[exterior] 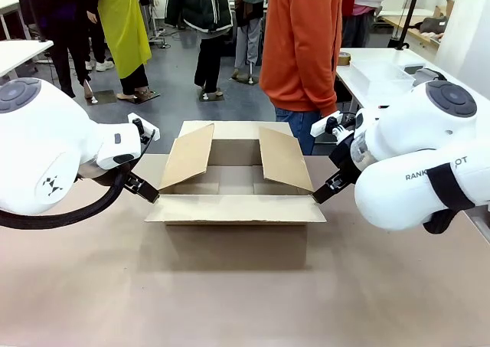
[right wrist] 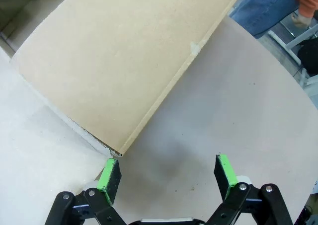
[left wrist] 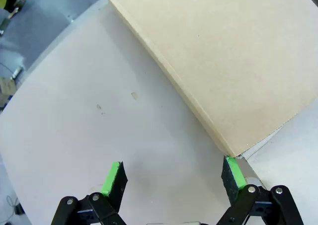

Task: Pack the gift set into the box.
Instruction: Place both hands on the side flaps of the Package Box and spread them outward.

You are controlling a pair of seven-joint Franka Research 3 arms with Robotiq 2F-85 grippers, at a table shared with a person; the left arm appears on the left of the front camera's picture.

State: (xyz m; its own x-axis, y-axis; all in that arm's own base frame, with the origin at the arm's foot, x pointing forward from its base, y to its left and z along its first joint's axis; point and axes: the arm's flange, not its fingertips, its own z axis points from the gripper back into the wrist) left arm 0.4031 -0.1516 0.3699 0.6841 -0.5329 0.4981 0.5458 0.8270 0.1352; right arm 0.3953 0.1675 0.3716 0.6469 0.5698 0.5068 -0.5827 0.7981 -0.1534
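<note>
Front view: floor of the box (exterior: pixel 233 243) mostly screened by the near flap (exterior: pixel 233 207) and two raised side flaps (exterior: pixel 187 155). Contents can't be told.

Left gripper (exterior: pixel 149 191) sits largely behind its own white arm (exterior: pixel 46 155). One black finger shows at the box's left corner, and the spread is unreadable from here. Right gripper (exterior: pixel 321 195) likewise at the right corner.

Both arms run off the picture's sides.

Person in orange top (exterior: pixel 302 40) is cut at the top edge, legs behind the box.

Left wrist view: flap runs out past the top and right edges. Bases of the fingers (left wrist: pixel 113 180) are clipped by the bottom edge.

Right wrist view: flap is cut at the top. Person's jeans (right wrist: pixel 266 9) are clipped in the corner.
</note>
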